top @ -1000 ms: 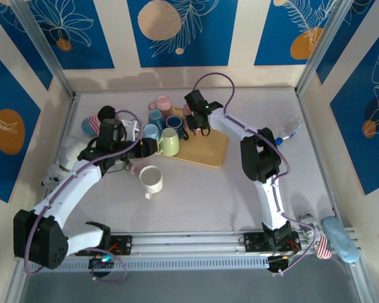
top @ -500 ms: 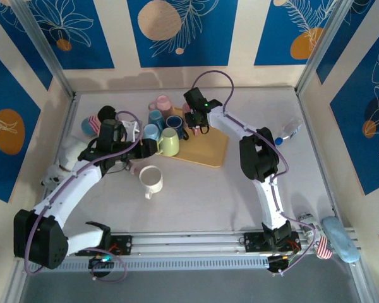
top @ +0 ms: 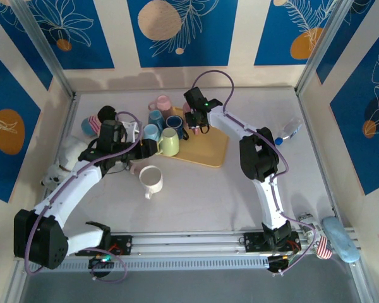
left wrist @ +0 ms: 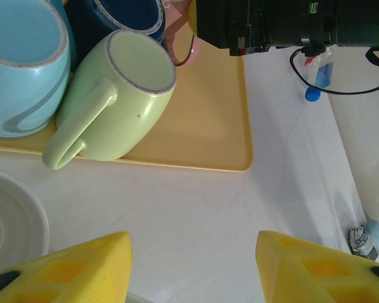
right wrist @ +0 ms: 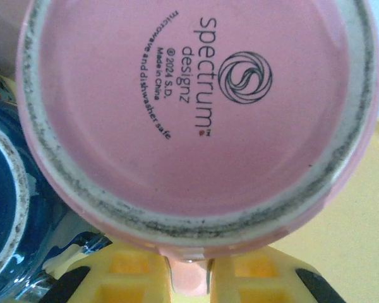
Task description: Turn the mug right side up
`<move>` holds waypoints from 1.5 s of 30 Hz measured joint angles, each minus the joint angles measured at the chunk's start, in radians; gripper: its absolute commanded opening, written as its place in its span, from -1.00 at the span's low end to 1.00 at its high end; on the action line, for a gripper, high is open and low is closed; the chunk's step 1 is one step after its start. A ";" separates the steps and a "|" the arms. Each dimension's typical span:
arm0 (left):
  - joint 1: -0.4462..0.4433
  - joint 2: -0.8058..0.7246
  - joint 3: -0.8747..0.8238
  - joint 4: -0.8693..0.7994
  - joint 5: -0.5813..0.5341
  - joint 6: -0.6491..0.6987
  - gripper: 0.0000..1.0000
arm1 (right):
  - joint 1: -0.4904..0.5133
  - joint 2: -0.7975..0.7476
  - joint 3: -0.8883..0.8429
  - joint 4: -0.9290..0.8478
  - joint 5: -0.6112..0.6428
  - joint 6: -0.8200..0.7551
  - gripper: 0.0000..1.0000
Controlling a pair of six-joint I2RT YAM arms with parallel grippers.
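A pink mug (right wrist: 202, 107) stands upside down on the yellow tray (right wrist: 360, 214), its stamped base facing the right wrist camera. My right gripper (right wrist: 189, 278) is shut on the mug's handle, which is pinched between the yellow fingers (right wrist: 129, 278). In the top view the right gripper (top: 196, 123) sits over the tray's back edge, hiding most of the pink mug (top: 187, 112). My left gripper (left wrist: 192, 265) hangs open over bare table in front of the tray (left wrist: 202, 132), holding nothing; from above it (top: 148, 146) is beside the mugs.
A green mug (left wrist: 123, 95) stands upside down on the tray next to a light blue mug (left wrist: 22, 69) and a dark blue mug (right wrist: 6, 189). A white mug (top: 151, 178) stands upright on the table. Another pink mug (top: 161, 103) is behind. A bottle (top: 290, 130) lies right.
My right gripper's jaws have closed onto the pink mug's handle after shifting slightly toward the back. The left arm has stayed still.
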 measured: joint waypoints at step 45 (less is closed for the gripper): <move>-0.151 0.169 0.010 0.705 0.031 -0.632 0.17 | -0.181 -0.715 -0.816 0.933 -0.835 0.684 -1.00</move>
